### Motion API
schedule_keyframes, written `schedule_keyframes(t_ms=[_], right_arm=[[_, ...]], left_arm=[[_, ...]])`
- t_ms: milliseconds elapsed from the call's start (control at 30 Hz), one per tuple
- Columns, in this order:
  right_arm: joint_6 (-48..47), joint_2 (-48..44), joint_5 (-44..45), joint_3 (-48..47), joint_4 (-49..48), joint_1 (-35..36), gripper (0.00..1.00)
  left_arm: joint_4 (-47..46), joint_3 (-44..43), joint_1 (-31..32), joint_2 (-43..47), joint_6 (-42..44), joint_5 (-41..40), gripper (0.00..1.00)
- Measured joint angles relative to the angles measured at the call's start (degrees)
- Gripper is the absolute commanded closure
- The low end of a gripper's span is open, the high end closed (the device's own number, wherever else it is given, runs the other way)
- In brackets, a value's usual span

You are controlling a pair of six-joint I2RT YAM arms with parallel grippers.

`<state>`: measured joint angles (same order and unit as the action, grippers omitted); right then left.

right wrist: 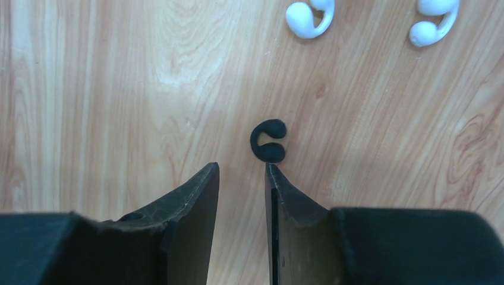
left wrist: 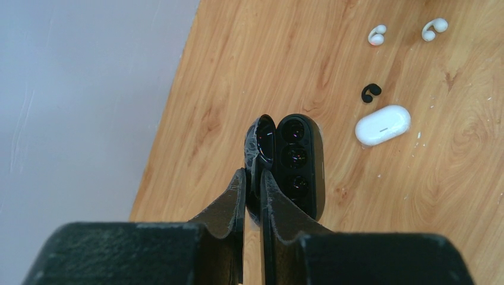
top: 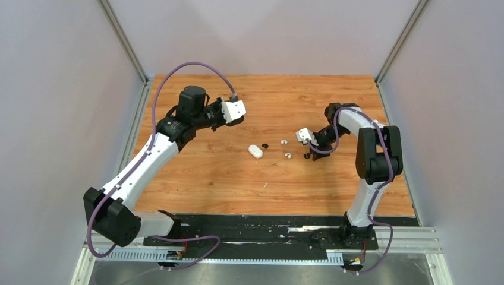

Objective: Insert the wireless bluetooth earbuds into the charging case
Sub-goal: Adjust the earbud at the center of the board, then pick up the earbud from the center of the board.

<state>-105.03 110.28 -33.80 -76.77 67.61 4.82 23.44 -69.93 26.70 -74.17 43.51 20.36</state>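
Note:
My left gripper (left wrist: 254, 178) is shut on the lid of an open black charging case (left wrist: 300, 166) and holds it above the wooden table; in the top view this gripper (top: 239, 122) is at the back left. A closed white case (left wrist: 383, 124) lies on the table, and also shows in the top view (top: 255, 151). One black earbud (left wrist: 371, 92) lies beside it. Two white earbuds (right wrist: 309, 13) (right wrist: 435, 24) lie farther on. My right gripper (right wrist: 242, 169) is open, low over the table, with the other black earbud (right wrist: 268, 141) just ahead of its right fingertip (right wrist: 272, 175).
The wooden table (top: 208, 178) is boxed in by grey walls on the left, right and back. All loose pieces sit in a small cluster at mid-table between the two arms. A black strip (top: 267, 222) runs along the near edge.

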Motion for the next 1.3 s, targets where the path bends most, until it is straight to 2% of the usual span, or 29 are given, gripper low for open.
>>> schedule_keyframes(t_ms=[267,600,867,1300], right_arm=[[1.75,-0.57,-1.44,0.92,-4.33,0.76,0.71],[1.46,-11.39,-2.58,13.4,-13.66,1.46,0.73],[1.46,-11.39,-2.67,14.05,-18.16,1.53,0.72],[-0.04,-10.8,-2.21,14.12,-18.47,1.66,0.74]], left_arm=[[-0.02,0.0,0.0,0.0,-0.39,0.0,1.0],[-0.5,0.0,0.0,0.0,-1.25,0.0,1.0],[-0.55,0.0,0.0,0.0,-1.46,0.02,1.0],[-0.55,0.0,0.0,0.02,-1.92,0.02,1.0]])
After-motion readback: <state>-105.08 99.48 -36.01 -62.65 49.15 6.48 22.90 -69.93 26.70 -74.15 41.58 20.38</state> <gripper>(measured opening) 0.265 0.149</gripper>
